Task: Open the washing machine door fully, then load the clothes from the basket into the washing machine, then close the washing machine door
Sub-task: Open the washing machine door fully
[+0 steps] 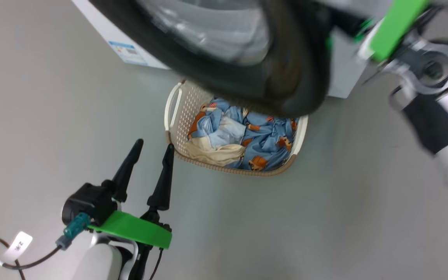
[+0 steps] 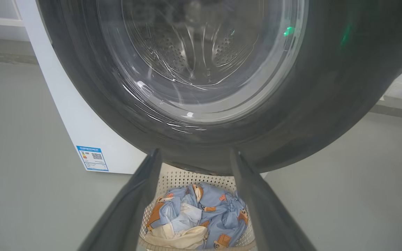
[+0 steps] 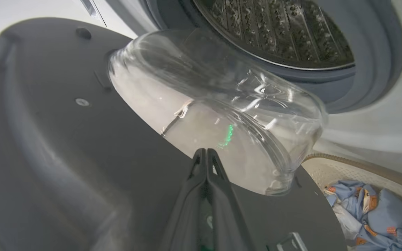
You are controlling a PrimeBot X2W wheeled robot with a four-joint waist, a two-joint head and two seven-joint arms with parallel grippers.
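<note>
- The left gripper [image 1: 154,147] is held level, well above the floor [image 1: 53,116], its two dark fingers spread wide with nothing between them. The tips aim toward the door. I judge it is parked there to reach for cloth once the way is clear.
- The basket sits on the floor just beyond that gripper and directly in front of the washing machine [image 2: 82,122]. Set this close, each piece has only a short lift to the opening.
- The clothes [image 1: 265,136] all lie heaped inside it: blue fabric printed with bears, and a cream piece at the near-left side. Nothing is loaded yet.
- The door [image 1: 298,77] stands part-open, blurred in the head view, with its black ring hanging over the basket's far edge and hiding part of the pile. At this angle it blocks the path from basket to machine, which is likely why opening it fully comes first.
- The right gripper [image 3: 206,153] is on the door's inner side, fingers pressed together and empty. Its tips point at the dark inner face just beside the base of the glass bowl [image 3: 222,104], though I cannot tell whether they touch it. Closed fingers make a stiff prod, well suited to pushing the door outward.
- Behind the door is the white front of the machine, with a blue label [image 2: 92,158] low on it.
- Farthest back are the grey gasket [image 3: 379,59] and the steel drum [image 3: 274,31]. Its mouth is uncovered, and no cloth is visible in the part shown.
</note>
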